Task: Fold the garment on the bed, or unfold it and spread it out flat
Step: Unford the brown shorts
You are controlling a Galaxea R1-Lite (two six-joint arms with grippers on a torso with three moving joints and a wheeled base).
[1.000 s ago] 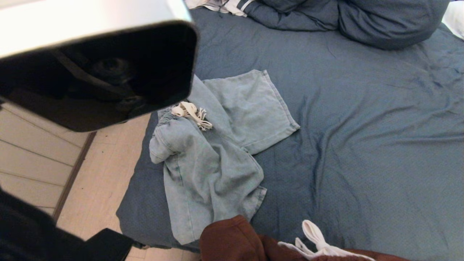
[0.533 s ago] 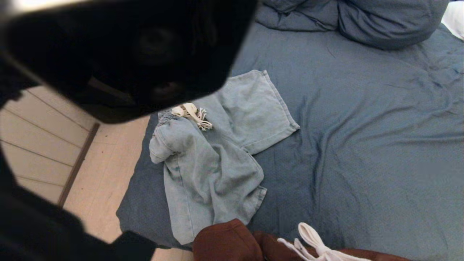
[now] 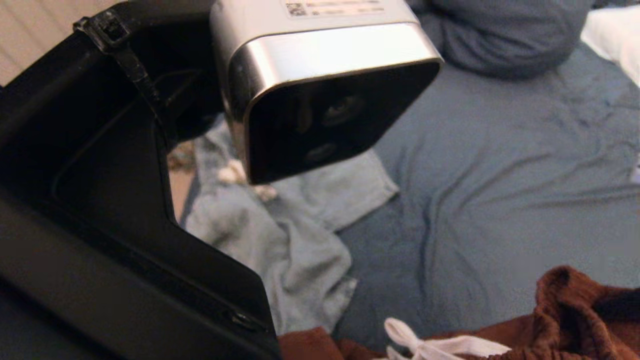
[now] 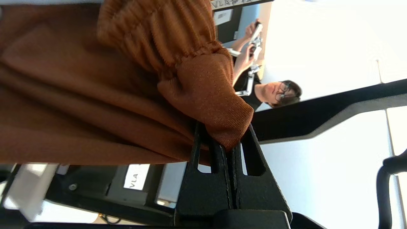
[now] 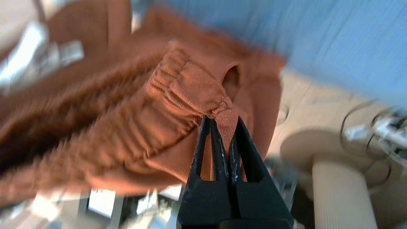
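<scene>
Left pincer (image 4: 229, 143): clamped tight on a fold of the rust-brown garment (image 4: 95, 95), near its gathered elastic waistband. The cloth bunches over the closed fingertips and hangs away in long folds. In the head view my left arm's wrist camera (image 3: 320, 90) and black housing fill the upper left, close to the lens, hiding much of what lies behind.

Right pincer (image 5: 221, 136): also pinched closed, gripping a small nub of the same brown garment (image 5: 178, 92) at the ribbed waistband edge. The fabric is lifted, with the blue bed showing behind it.

Head view: the brown garment (image 3: 575, 315) rises at the lower right edge, bunched, and a white drawstring (image 3: 430, 342) lies just beside it along the bottom edge.

The bed (image 3: 500, 190) spreads across the middle and right, its slate-blue cover wrinkled, with a bunched blue duvet (image 3: 500, 40) at the far end and a white patch at the upper right corner.

A light-blue garment (image 3: 295, 240) lies crumpled on the bed's near-left part, partly hidden behind my left arm. Pale floor shows in a thin gap beside it.
</scene>
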